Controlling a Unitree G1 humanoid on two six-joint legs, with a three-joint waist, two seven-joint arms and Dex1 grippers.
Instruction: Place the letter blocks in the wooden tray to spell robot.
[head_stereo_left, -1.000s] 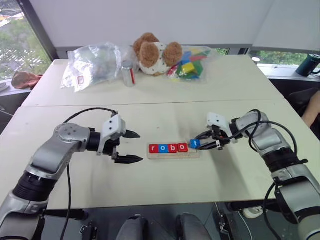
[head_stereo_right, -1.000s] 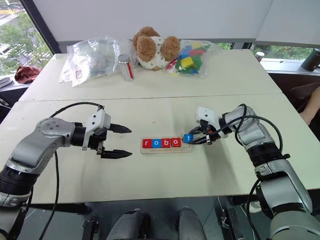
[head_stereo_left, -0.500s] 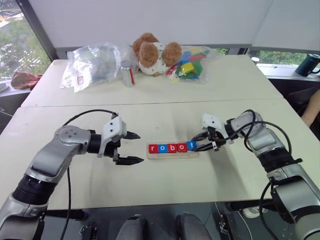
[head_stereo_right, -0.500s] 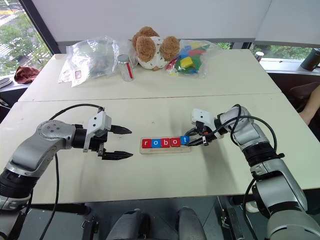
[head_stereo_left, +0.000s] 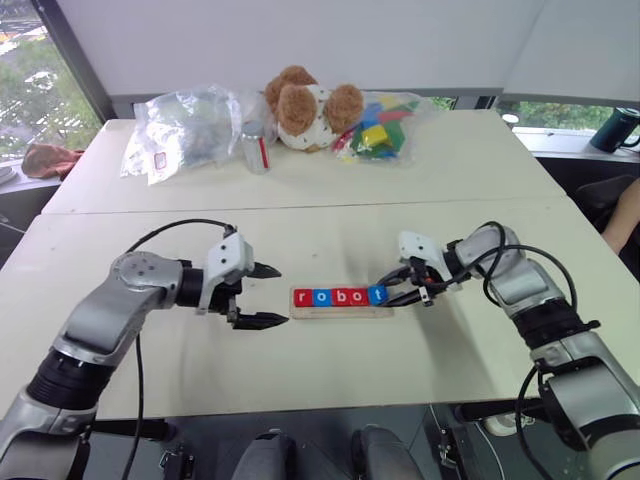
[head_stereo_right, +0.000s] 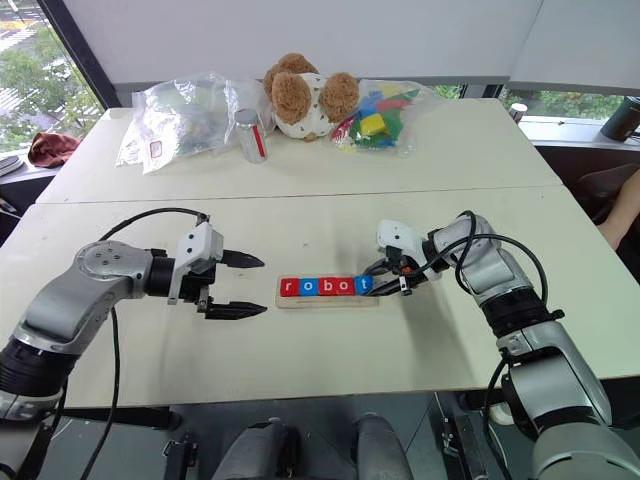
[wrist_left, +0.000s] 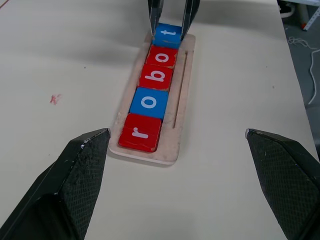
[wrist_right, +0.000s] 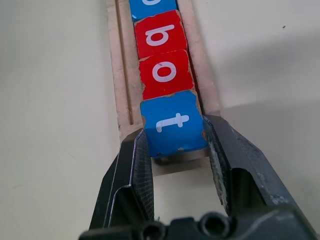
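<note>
Cream-white laminate covers the wide surface (head_stereo_left: 330, 370), which butts against a second surface of the same finish behind it; beyond that stand a pale wall and windows with green trees outside. On the far surface lie a crumpled clear plastic bag (head_stereo_left: 190, 130), a brown and white plush teddy bear (head_stereo_left: 305, 105), a clear bag of multicoloured plastic toy blocks (head_stereo_left: 385, 125) and a silver drink can with a red stripe (head_stereo_left: 257, 148).

On the near surface lies the long pale wooden tray with rounded corners (wrist_left: 181, 117). Its five flat square letter blocks (wrist_left: 155, 80) sit in a row touching one another: red r, blue o, red b, red o, blue t.

The right claw (wrist_right: 175, 150) is clenched on the blue t block (wrist_right: 172, 122) at the tray's end, one black finger on each side of it. The left claw (head_stereo_left: 262, 295) hovers released, fingers spread wide, just beside the tray's r end, apart from it.
</note>
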